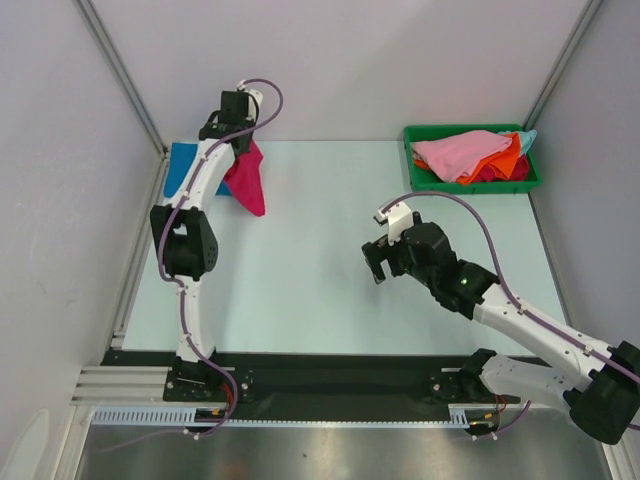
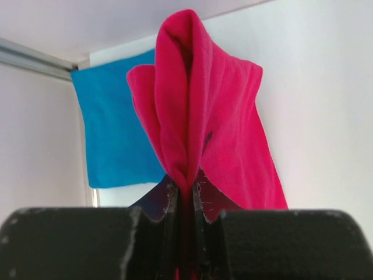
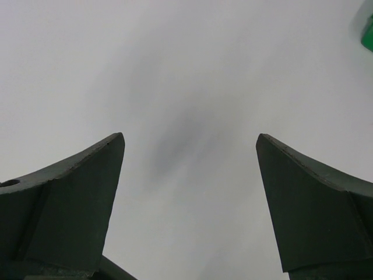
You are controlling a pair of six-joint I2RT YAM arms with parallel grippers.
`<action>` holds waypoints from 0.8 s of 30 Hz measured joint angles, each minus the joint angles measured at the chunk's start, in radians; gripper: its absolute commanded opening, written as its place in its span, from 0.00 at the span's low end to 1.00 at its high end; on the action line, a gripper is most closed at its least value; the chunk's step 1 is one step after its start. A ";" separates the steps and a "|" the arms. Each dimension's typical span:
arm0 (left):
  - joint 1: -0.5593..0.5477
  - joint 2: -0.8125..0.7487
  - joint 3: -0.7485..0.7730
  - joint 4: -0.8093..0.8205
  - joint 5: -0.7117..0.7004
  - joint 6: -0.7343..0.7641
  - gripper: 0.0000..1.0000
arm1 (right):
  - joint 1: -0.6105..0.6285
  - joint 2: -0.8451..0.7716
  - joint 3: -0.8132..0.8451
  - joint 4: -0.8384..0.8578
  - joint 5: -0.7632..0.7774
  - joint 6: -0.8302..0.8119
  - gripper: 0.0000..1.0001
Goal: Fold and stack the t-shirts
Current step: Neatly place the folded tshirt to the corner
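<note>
The left hand (image 2: 185, 195) pinched the crimson shirt (image 2: 204, 116) beside a blue shirt (image 2: 116, 134); the right hand (image 3: 189, 140) gaped, well apart from the green bin (image 1: 440, 187).

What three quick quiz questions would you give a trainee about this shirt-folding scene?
1. True or false: the right arm's jaws are shut on a pink shirt.
2. What holds the crimson cloth t-shirt? A. the left arm's jaws. B. the right arm's jaws. C. the green plastic bin.
3. Fill in: the flat blue cloth t-shirt lies at the far-____ corner of the pale table.
Key: 1 false, they stand open and empty; 2 A; 3 left.
</note>
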 measured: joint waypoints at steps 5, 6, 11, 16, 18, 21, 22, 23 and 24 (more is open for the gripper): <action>0.008 0.000 -0.005 0.051 0.023 0.050 0.00 | 0.000 0.005 0.000 -0.003 -0.018 -0.008 1.00; 0.012 0.000 -0.005 0.060 0.029 0.059 0.00 | 0.000 0.008 0.000 -0.005 -0.020 -0.008 1.00; 0.040 0.000 -0.005 0.104 0.060 0.125 0.01 | 0.000 0.032 0.001 -0.009 -0.022 -0.008 1.00; 0.055 0.006 0.009 0.128 0.072 0.192 0.00 | 0.000 0.068 0.016 -0.019 -0.023 -0.006 1.00; 0.056 0.008 0.014 0.137 0.079 0.215 0.00 | 0.000 0.079 0.024 -0.019 -0.022 -0.006 1.00; 0.056 0.012 0.026 0.150 0.097 0.237 0.00 | 0.000 0.098 0.038 -0.021 -0.022 -0.005 1.00; 0.057 0.017 0.034 0.152 0.104 0.240 0.00 | 0.000 0.107 0.044 -0.021 -0.022 -0.003 1.00; 0.060 0.024 0.042 0.156 0.113 0.241 0.00 | 0.000 0.116 0.050 -0.023 -0.022 -0.003 1.00; 0.061 0.030 0.048 0.158 0.122 0.241 0.00 | 0.000 0.124 0.056 -0.022 -0.022 -0.003 1.00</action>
